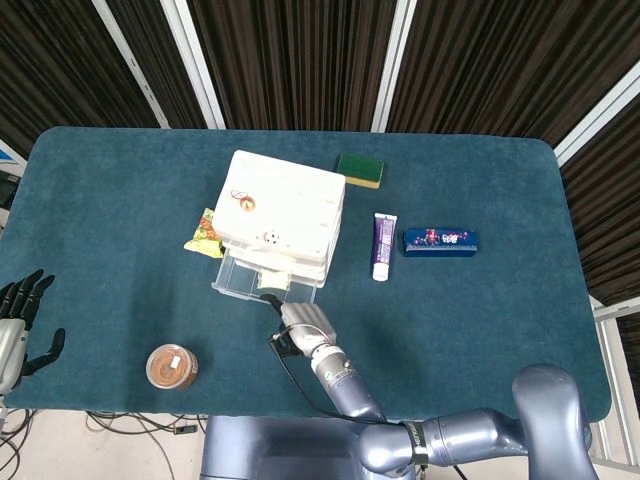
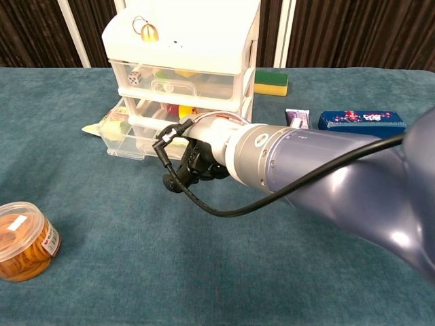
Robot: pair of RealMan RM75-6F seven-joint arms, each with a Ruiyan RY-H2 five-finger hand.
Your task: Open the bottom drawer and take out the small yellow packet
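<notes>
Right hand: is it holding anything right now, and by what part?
The right hand sits at the front edge of the bottom drawer, apparently hooking it; the arm hides the contact. The left hand holds nothing.

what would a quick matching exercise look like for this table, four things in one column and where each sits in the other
Things:
1. green sponge
2. round tub of snacks
3. blue box
4. bottom drawer

Places or states:
A. lying right of the purple tube
B. pulled out from the white drawer unit
C. right of the drawer unit's back corner, near the table's far edge
D. near the front edge, on the left side

Pairs: 1-C, 2-D, 3-A, 4-B
</notes>
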